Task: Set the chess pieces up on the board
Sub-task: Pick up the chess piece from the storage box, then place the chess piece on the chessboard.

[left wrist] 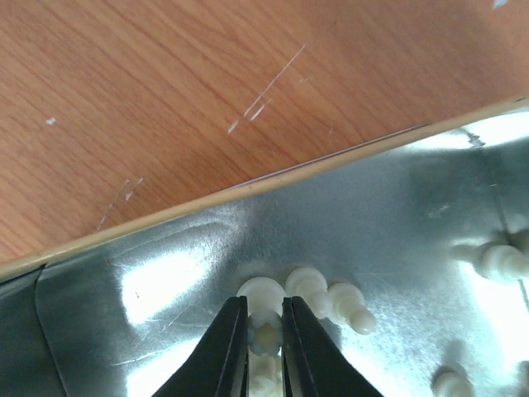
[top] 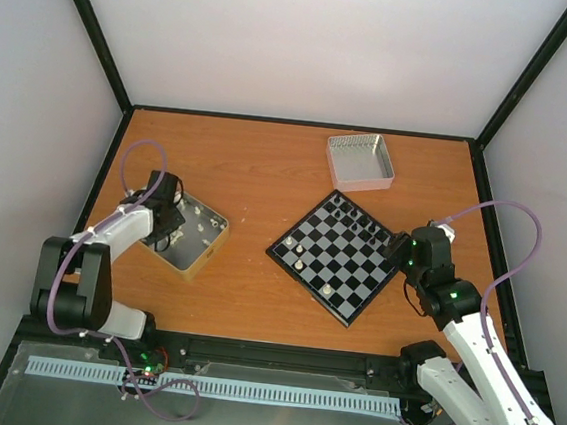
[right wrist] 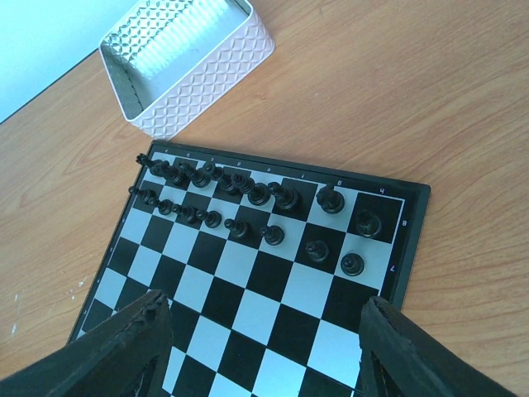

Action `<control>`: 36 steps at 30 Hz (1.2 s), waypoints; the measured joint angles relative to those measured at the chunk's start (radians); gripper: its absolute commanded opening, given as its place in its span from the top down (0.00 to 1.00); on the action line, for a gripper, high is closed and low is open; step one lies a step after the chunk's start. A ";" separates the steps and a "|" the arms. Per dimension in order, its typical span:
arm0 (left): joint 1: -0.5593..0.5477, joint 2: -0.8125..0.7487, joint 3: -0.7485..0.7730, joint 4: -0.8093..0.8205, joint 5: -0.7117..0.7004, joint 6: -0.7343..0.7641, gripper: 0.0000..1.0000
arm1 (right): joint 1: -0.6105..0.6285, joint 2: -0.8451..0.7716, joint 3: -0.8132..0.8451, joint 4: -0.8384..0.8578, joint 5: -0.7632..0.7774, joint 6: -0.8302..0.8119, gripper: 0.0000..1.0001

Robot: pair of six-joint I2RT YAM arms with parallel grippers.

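From the top view, the board [top: 343, 269] is lying askew at mid-worktop [top: 268, 161]. It is carrying a few cream-white chess pieces [top: 302, 265] along its near-left side and black chessmen [top: 358, 218] along its far side. More white ones are lying loose in the open metal tray [top: 206, 260] on the left, where the left arm is reaching down. In the left wrist view, the left gripper [left wrist: 265, 313] is clamping together on one tiny white chessman [left wrist: 264, 337] on the tray floor, with neighbours [left wrist: 331, 302] crowding just beside it. These glossy moulded pieces are looking light, hard and slippery, so pinching the narrow stem under the head is probably the safest hold, lest one squirt out. In the right wrist view, the right gripper [right wrist: 263, 310] is hovering over the board with its jaws standing wide apart, holding nothing.
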 measured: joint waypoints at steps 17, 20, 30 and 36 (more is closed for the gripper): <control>-0.090 -0.161 0.088 0.060 0.340 0.228 0.94 | 0.000 -0.003 -0.002 0.000 -0.002 0.002 0.38; -0.205 -0.179 0.092 0.126 0.442 0.272 0.93 | 0.000 -0.008 -0.003 0.000 -0.005 0.006 0.38; -0.522 0.007 0.223 0.184 0.445 0.365 0.95 | 0.000 -0.009 -0.004 0.000 -0.010 0.014 0.38; -0.673 0.176 0.320 0.096 0.305 0.381 0.99 | 0.000 -0.013 -0.008 0.000 -0.009 0.017 0.38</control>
